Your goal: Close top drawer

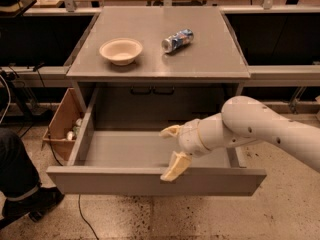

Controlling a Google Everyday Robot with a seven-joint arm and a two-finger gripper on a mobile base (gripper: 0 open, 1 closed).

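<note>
The top drawer (125,181) is a wide grey metal drawer with a plain flat front. It is pulled far out of the grey cabinet (160,66) and its inside looks empty. My gripper (170,151) hangs over the drawer's front part, right of its middle, on the white arm (250,129) that reaches in from the right. Its cream fingers are spread open: one fingertip (169,174) sits at the top rim of the drawer front, the other (169,131) is over the drawer floor. It holds nothing.
On the cabinet top stand a cream bowl (121,50) and a lying blue and silver can (178,40). A brown cardboard box (64,126) with small items leans at the cabinet's left. A person's leg and shoe (22,194) are at the lower left.
</note>
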